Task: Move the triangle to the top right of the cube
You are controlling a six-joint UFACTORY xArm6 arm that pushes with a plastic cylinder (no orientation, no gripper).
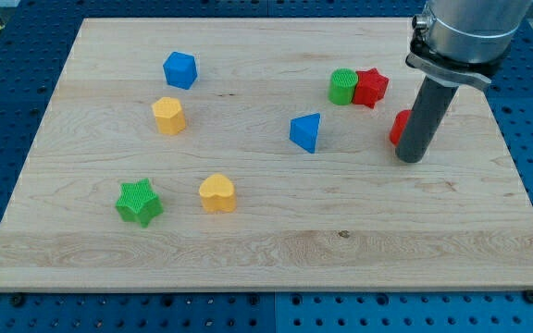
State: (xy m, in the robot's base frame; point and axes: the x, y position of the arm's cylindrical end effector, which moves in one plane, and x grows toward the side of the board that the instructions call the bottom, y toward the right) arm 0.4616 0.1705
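The blue triangle [306, 132] lies near the board's middle, a little right of centre. The blue cube [180, 69] sits at the upper left, well apart from the triangle. My tip [412, 155] rests on the board to the right of the triangle, with a clear gap between them. The rod stands right against a red block [399, 127] and hides part of it, so its shape cannot be made out.
A green cylinder [343, 87] and a red star [370, 88] touch each other above and right of the triangle. A yellow hexagon-like block [167, 116] sits below the cube. A yellow heart [217, 193] and a green star [139, 203] lie at the lower left.
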